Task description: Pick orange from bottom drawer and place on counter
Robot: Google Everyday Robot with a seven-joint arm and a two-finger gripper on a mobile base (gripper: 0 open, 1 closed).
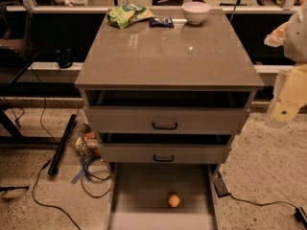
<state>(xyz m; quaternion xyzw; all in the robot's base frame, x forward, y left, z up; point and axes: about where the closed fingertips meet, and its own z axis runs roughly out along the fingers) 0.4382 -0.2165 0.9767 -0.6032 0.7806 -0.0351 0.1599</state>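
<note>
The orange point(173, 201) is small and round and lies on the floor of the open bottom drawer point(139, 190), right of centre toward the front. The counter point(168, 56) is the glossy grey-brown top of the cabinet. My gripper point(284, 108) hangs at the right edge of the view, beside the cabinet above the height of the counter. It is well above and to the right of the orange and holds nothing that I can see.
At the back of the counter are a white bowl point(195, 12), a green snack bag point(128, 15) and a dark packet point(161, 22). Two grey drawers with black handles point(165, 125) are slightly open. Cables point(91, 174) and a black bar point(62, 145) lie on the floor to the left.
</note>
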